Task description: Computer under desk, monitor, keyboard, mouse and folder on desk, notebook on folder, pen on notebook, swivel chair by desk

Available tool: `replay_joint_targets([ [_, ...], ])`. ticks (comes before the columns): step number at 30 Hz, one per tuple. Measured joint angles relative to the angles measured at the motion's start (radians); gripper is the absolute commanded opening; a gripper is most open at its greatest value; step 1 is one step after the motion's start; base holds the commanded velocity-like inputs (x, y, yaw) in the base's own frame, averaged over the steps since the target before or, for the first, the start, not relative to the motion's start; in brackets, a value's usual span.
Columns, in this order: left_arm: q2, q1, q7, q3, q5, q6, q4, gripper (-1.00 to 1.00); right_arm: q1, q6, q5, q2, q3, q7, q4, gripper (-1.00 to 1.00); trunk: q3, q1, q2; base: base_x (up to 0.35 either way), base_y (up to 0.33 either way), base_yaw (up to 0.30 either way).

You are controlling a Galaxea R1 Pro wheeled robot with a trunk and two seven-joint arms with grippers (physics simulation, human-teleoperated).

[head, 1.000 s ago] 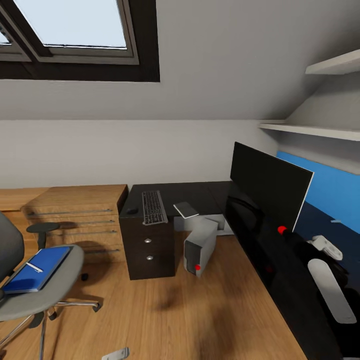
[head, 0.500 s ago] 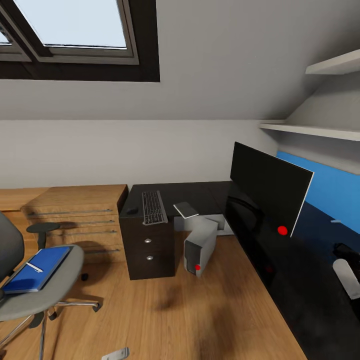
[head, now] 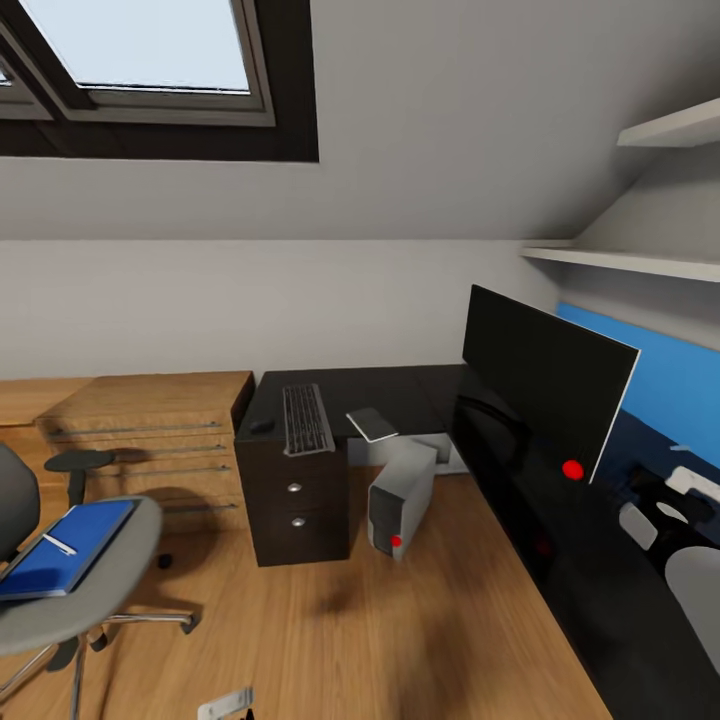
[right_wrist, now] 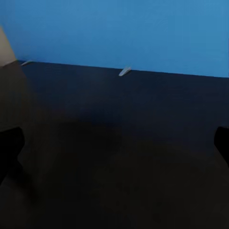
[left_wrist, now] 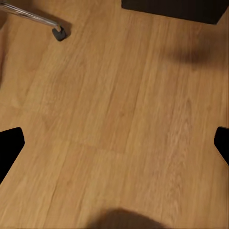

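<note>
Head view: folder [head: 65, 547] lies on the swivel chair [head: 95, 590] seat, far left, nearer the left arm; both jaws gape empty.

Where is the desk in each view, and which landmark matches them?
Head view: the desk runs from centre to lower right.
Left wrist view: the dark block beyond the wooden floor is probably its drawer unit.
Right wrist view: its black top meets the blue wall panel.
Landmark: that panel, behind the monitor in the head view.
</note>
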Motion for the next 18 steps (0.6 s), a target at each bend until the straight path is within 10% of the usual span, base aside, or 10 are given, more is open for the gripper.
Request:
replay_joint_targets([
  [10, -0.003, 0.0, 0.0, -0.003, -0.001, -0.002, 0.003, 1.0, -0.001, -0.001, 0.028, -0.007, 0.001, 0.001, 0.003, 1.0, 0.0, 0.0, 0.0, 0.073, 0.0, 0.0],
  [18, -0.003, 0.0, 0.0, -0.003, -0.001, -0.003, 0.003, 1.0, -0.001, 0.006, 0.028, -0.075, -0.006, -0.003, 0.008, 1.0, 0.0, 0.0, 0.0, 0.018, 0.0, 0.0],
])
